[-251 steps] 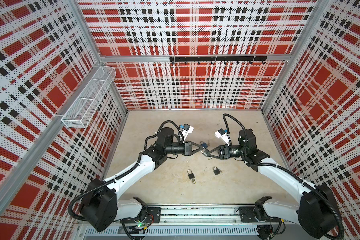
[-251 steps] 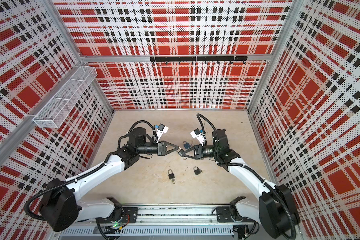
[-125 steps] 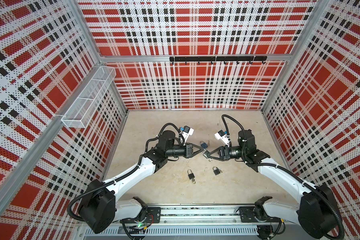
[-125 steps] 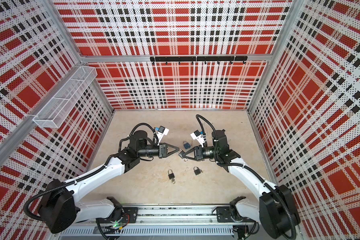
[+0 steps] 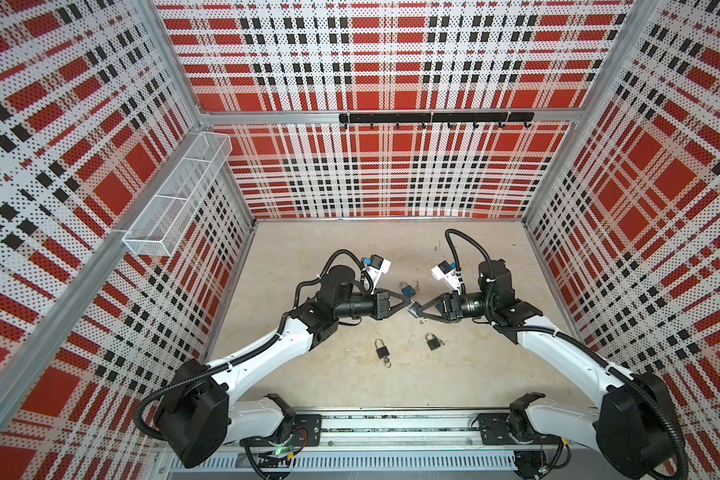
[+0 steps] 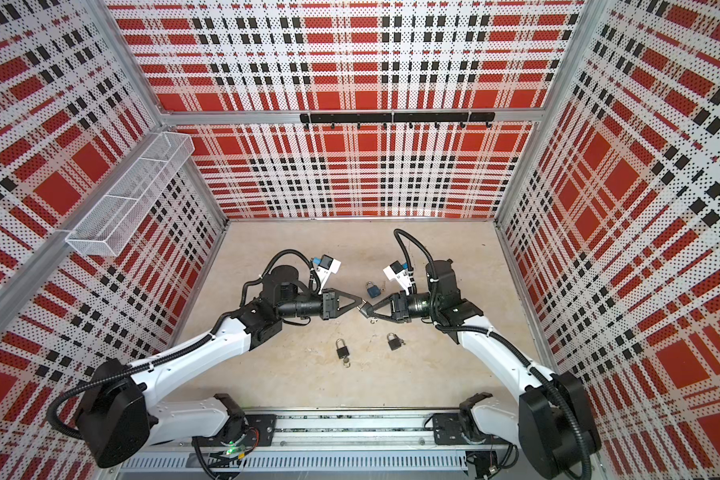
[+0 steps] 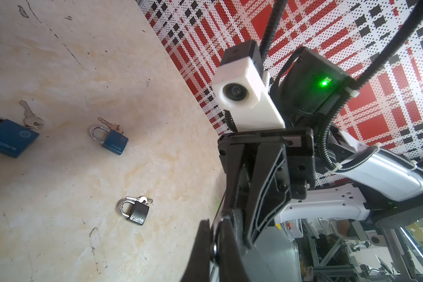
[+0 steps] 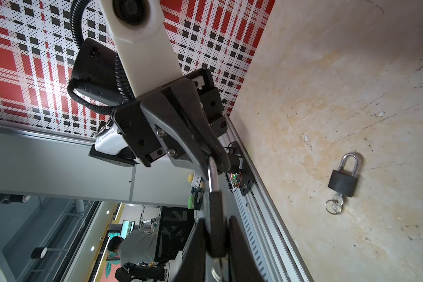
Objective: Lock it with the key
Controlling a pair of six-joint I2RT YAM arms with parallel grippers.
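Observation:
A small black padlock (image 8: 214, 214) is held off the floor between both grippers at the middle of the cell. My right gripper (image 5: 418, 311) (image 8: 216, 244) is shut on the padlock's body. Its silver shackle (image 8: 213, 175) runs to my left gripper (image 5: 410, 305) (image 7: 214, 246), which is shut on the shackle's end. The key (image 5: 422, 320) hangs on a ring below the padlock; in the right wrist view only a bit of its ring (image 8: 215, 271) shows between the fingers.
On the floor lie a blue padlock (image 5: 407, 289) with its key just behind the grippers and two black padlocks (image 5: 382, 351) (image 5: 433, 341) in front. The left wrist view shows a second blue padlock (image 7: 10, 141). A wire basket (image 5: 175, 199) hangs on the left wall.
The left arm has shifted slightly towards the front; both grippers stay joined at the padlock, and their grips are unchanged.

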